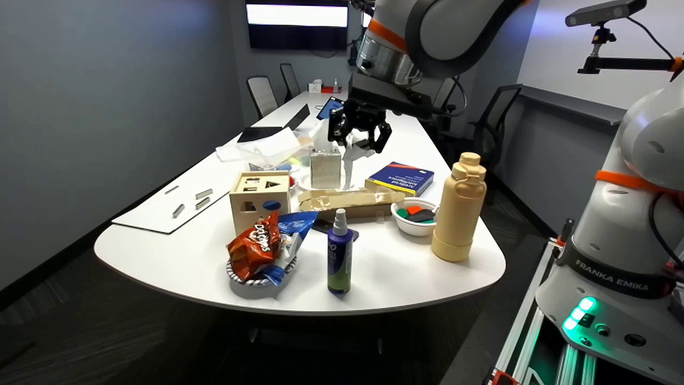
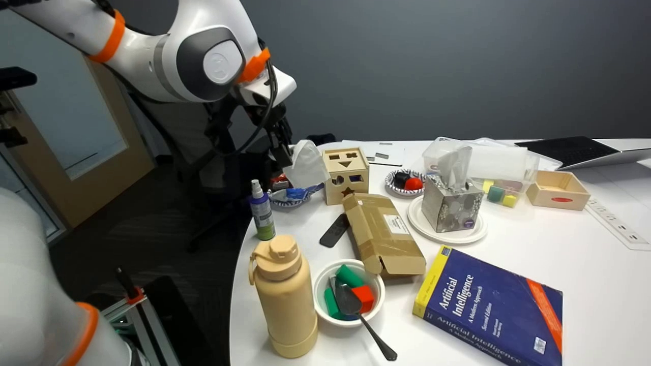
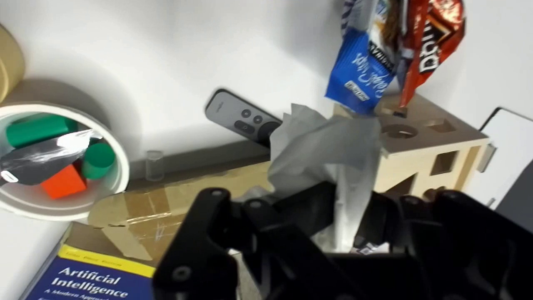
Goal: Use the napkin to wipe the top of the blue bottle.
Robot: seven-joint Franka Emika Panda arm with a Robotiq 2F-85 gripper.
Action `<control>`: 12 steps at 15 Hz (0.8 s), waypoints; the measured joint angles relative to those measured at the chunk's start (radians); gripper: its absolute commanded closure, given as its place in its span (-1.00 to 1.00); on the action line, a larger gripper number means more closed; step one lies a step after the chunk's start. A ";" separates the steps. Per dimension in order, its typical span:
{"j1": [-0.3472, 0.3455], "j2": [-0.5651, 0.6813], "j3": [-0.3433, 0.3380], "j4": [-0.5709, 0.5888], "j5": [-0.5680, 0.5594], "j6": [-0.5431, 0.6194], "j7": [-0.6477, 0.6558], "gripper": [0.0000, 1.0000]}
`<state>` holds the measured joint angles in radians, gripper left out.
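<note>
In an exterior view, the table (image 1: 398,291) ends in a smooth, rounded white edge across the lower frame. The blue bottle (image 1: 340,262) stands upright at lower centre near that edge, a slim cylinder under a pale spray cap (image 1: 340,222), with bare tabletop on both sides. Lower left of centre, two crinkled, shiny snack bags (image 1: 254,248) fill one dish (image 1: 248,280) with a striped rim. Right of centre, one matte tan bottle (image 1: 459,214) stands just beside one round white bowl (image 1: 414,229) of coloured blocks (image 1: 413,209). Mid-frame lie one long, taped cardboard box (image 1: 347,200) and, to its left, one wooden cube (image 1: 260,200) cut with shaped holes. At middle left, four grey bars (image 1: 203,194) rest on one flat white board (image 1: 149,214). In the wrist view the gripper (image 3: 353,214) is clamped on the napkin (image 3: 329,146), thin, crumpled paper; both exterior views show it hanging in the air, apart from the blue bottle. Farther back are one patterned tissue box (image 1: 326,170) and one thick book (image 1: 402,176).
</note>
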<state>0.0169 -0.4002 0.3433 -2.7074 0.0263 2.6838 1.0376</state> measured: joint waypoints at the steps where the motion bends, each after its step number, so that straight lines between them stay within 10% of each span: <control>1: -0.032 0.009 0.014 -0.007 -0.037 -0.009 0.023 1.00; 12: -0.098 0.261 0.035 -0.050 -0.265 -0.053 0.226 1.00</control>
<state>-0.0809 -0.1395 0.3782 -2.7577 -0.2384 2.6310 1.2632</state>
